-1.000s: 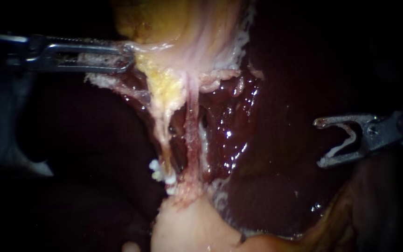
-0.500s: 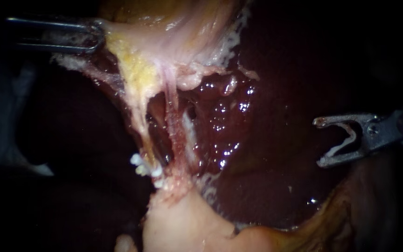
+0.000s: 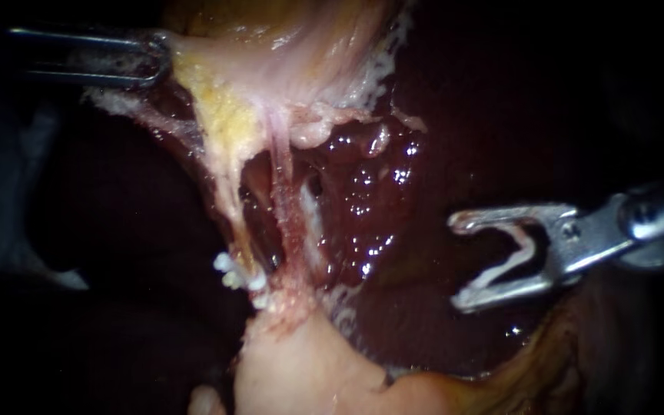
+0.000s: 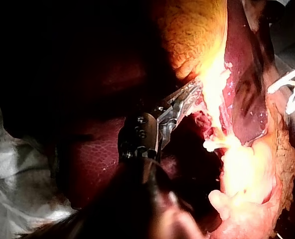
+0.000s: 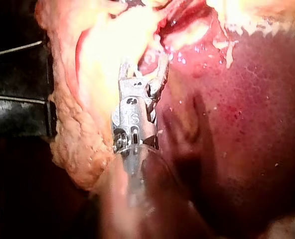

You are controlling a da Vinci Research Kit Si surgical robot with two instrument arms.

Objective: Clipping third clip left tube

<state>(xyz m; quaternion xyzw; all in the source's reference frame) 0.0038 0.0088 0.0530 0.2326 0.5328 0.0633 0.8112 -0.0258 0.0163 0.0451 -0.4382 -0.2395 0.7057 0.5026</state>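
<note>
Tissue seen close under bright light, with two thin metal instruments at work.

From the left, near the top: left instrument [image 3: 151,60], jaws clamped flat on the pale lower edge of the gallbladder [image 3: 293,54].

Below the gallbladder, two thin strands running down side by side over the dark red, wet liver [image 3: 393,192]. Left tube [image 3: 228,180]: yellowish and fatty, slanting down toward a pale lump of tissue [image 3: 301,369] at the bottom. Right tube [image 3: 286,207]: pinker, just beside the left one, with a narrow dark gap between them. Low on the left tube, just above the pale lump, a cluster of small white clips [image 3: 226,267] set close together, ends sticking out to the left.

From the right: right instrument [image 3: 457,263], jaws spread wide and holding a white V-shaped loaded clip [image 3: 510,263], one leg against each jaw. Positioned over the liver, well apart from both tubes, with the open mouth facing them.

Left wrist view: left instrument [image 4: 190,94] with jaws closed on a pale strip of tissue just under the yellow gallbladder [image 4: 197,35]. Small white clips [image 4: 212,145] beside and a little beyond the jaws. Loaded clip [image 4: 292,92] farther off, past the tissue.

Right wrist view: right instrument [image 5: 142,62] with jaws apart, bright pale tissue just ahead of them and liver [image 5: 247,124] alongside. Tubes not distinguishable here.
</note>
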